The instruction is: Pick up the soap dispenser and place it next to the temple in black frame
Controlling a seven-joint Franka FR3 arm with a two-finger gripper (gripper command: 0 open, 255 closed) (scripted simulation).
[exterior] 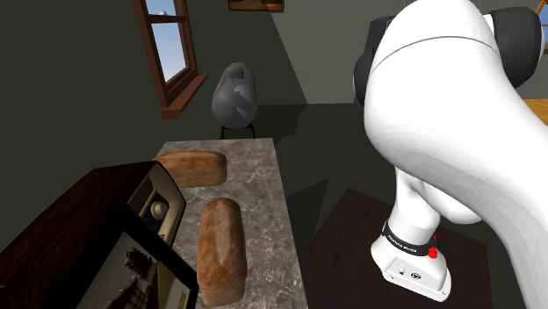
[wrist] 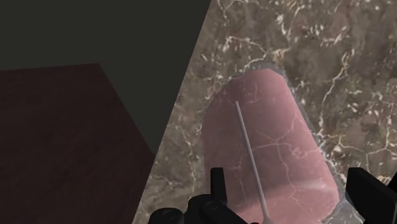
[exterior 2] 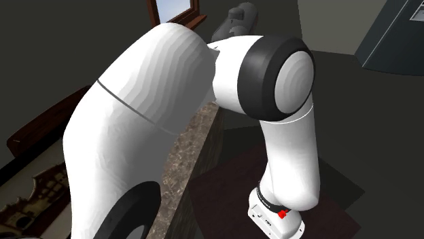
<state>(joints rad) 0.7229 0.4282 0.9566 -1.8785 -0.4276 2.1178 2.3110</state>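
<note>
The arm [exterior: 457, 132] takes up the shoulder view from 12 to 5 o'clock. At 9 o'clock from it lies the marbled tabletop [exterior: 263, 176]. On the tabletop a temple picture [exterior: 145, 268] in a black frame leans at 7 o'clock in that view. One brown loaf [exterior: 221, 250] lies at 3 o'clock from the picture, and another [exterior: 193, 167] at 12 o'clock from the first.

In the wrist view the dispenser [wrist: 267, 146], pinkish and see-through with a thin tube inside, lies on the tabletop close to its edge. The gripper [wrist: 286, 173] hangs over the dispenser's near end, wide open. One finger stands on each side of the body and neither visibly touches it, so it holds nothing.

By my reading this is the approach, just before the grasp. The next move calls for a straight descent that keeps the body centred between the fingers, then a firm close. The body looks smooth and tapered, so a grip low on the wide part seems safer. After that comes a lift and a carry to bare marble beside the picture, clear of the nearer loaf.
</note>
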